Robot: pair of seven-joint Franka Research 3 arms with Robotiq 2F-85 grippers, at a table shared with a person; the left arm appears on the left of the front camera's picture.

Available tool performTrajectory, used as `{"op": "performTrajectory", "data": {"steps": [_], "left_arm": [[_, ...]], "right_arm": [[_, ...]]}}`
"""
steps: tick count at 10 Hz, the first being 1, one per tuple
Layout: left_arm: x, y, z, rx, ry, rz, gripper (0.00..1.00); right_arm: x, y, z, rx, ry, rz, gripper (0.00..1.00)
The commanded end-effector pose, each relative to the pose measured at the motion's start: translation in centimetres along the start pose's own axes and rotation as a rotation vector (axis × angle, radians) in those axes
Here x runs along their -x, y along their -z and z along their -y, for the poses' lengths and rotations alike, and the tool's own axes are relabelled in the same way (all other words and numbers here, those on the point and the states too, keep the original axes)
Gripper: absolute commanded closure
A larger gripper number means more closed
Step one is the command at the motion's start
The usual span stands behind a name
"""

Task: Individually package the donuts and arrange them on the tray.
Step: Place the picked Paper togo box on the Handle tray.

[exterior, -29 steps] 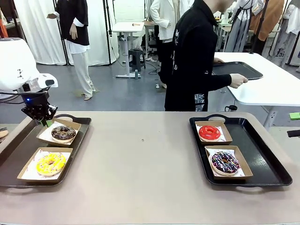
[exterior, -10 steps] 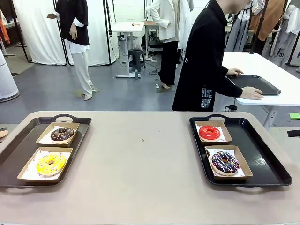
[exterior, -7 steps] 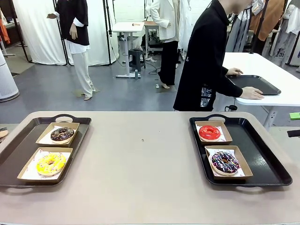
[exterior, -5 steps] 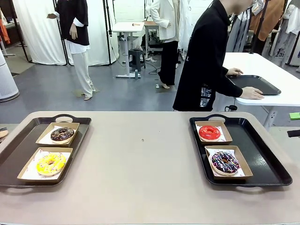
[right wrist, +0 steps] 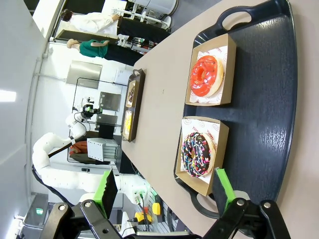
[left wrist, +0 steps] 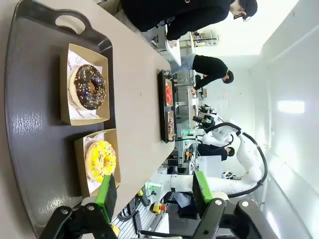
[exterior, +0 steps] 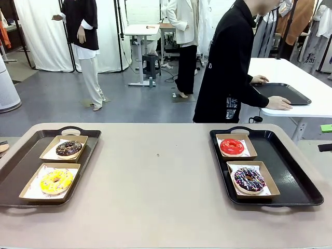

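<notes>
Front view: the tabletop (exterior: 155,197) carries two black trays. The left tray (exterior: 21,171) holds a chocolate donut (exterior: 69,148) and a yellow donut (exterior: 56,180), each in its own open cardboard box; the right tray (exterior: 290,171) holds a red donut (exterior: 232,147) and a sprinkled chocolate donut (exterior: 249,179), boxed likewise. Beyond the far edge a person (exterior: 228,67) stands turned to a white side table, hands on a third tray (exterior: 285,92). Left wrist view: the left gripper (left wrist: 154,191) hangs above the left tray's near end, jaws apart and empty (the picture is rolled sideways). Right wrist view: the right gripper (right wrist: 164,188) hangs over the right tray's near handle, jaws wide apart, holding nothing; the tray's outer rim is in view.
</notes>
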State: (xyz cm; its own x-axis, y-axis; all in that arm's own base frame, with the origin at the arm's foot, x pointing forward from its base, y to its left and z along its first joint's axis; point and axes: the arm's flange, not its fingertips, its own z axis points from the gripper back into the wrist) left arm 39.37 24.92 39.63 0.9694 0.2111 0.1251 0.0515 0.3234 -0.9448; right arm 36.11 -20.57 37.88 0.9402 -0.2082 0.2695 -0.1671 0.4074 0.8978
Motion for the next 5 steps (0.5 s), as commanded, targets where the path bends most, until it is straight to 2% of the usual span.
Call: {"op": "performTrajectory", "data": {"steps": [1, 5], "left_arm": [[0.08, -0.11, -0.36, 0.002, -0.008, -0.004, 0.20], [0.08, -0.11, -0.36, 0.002, -0.008, -0.004, 0.20]], "right_arm": [[-0.01, 0.09, -0.25, 0.009, 0.018, 0.006, 0.00], [-0.01, 0.09, -0.25, 0.009, 0.018, 0.006, 0.00]]}}
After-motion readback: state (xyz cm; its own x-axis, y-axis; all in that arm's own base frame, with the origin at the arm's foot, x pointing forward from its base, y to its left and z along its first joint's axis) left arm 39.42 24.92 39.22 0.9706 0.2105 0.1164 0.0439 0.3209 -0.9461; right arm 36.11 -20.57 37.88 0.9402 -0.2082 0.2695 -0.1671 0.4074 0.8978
